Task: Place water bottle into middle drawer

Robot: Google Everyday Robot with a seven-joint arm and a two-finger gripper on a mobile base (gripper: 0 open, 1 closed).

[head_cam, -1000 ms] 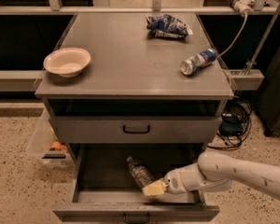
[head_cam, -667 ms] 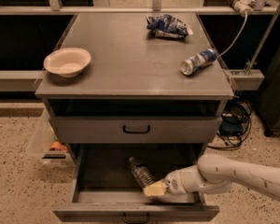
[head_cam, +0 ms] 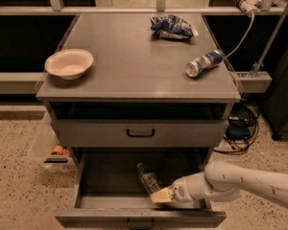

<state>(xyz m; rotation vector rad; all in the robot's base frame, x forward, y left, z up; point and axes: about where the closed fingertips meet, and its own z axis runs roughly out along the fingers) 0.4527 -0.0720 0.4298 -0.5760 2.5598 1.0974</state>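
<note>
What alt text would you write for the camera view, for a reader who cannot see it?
The robot's gripper reaches into the open middle drawer, at the near end of a water bottle lying inside. On the cabinet top sit a white bowl, a tipped can and a blue bag.

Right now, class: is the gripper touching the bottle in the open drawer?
Yes. In the camera view the gripper overlaps the lower end of the bottle inside the drawer, and the bottle has shifted along with it.
</note>
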